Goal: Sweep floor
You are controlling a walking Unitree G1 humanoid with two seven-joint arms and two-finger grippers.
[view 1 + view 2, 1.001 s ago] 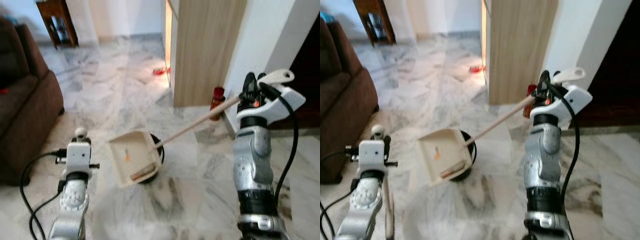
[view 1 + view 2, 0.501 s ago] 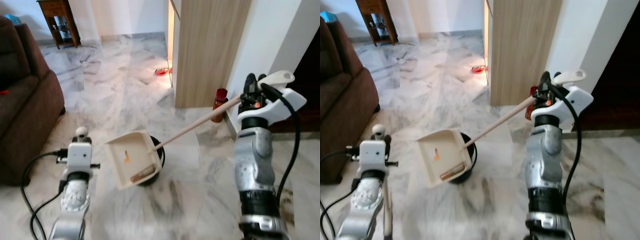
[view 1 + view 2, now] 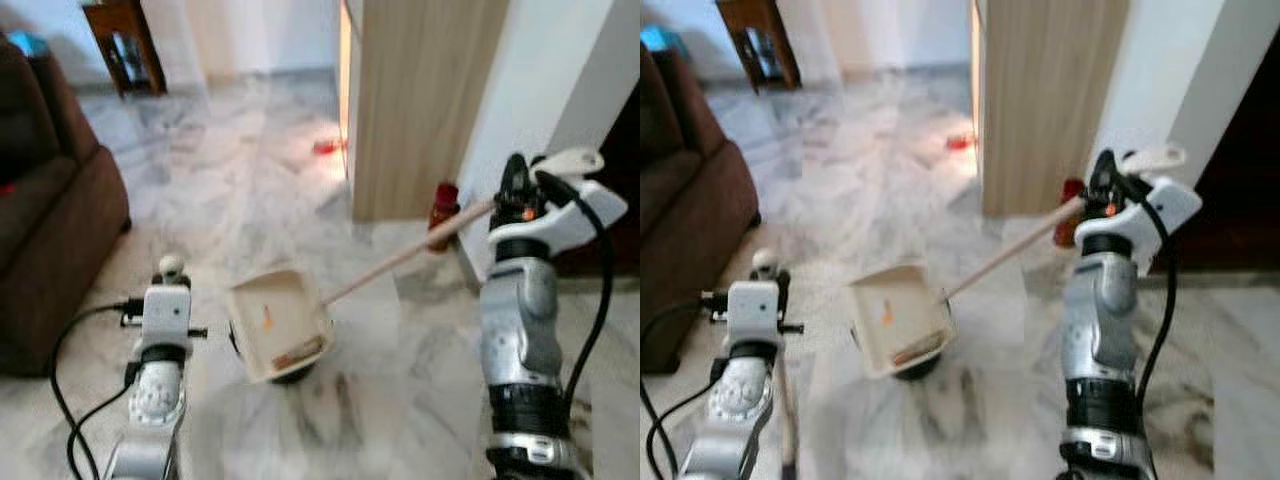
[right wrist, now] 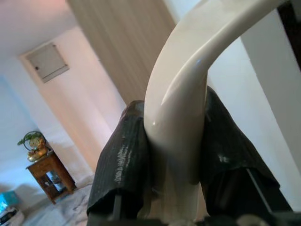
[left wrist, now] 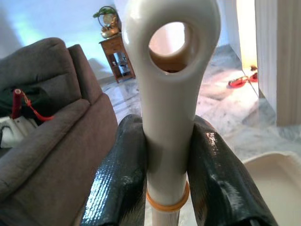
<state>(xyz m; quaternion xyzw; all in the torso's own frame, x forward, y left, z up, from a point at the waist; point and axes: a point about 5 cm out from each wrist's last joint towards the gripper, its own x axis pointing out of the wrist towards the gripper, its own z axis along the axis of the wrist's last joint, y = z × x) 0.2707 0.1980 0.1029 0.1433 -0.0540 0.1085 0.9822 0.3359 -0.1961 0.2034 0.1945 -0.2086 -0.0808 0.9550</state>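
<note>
Right gripper (image 3: pixel 517 192) stays clamped on our dustpan (image 3: pixel 281 324) handle, left gripper (image 5: pixel 165 155) on the broom (image 5: pixel 170 94) handle, and we've tilted the pan lower centre-frame over the black bin (image 3: pixel 292 372), so dumping looks close.

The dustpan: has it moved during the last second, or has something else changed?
The background has hardly shifted, so mostly the dustpan moved. Against the black bin, the dustpan now covers more of it than a second ago. The right gripper stays shut on the dustpan handle, the left gripper on the broom handle. The scraps are still in the pan.
</note>
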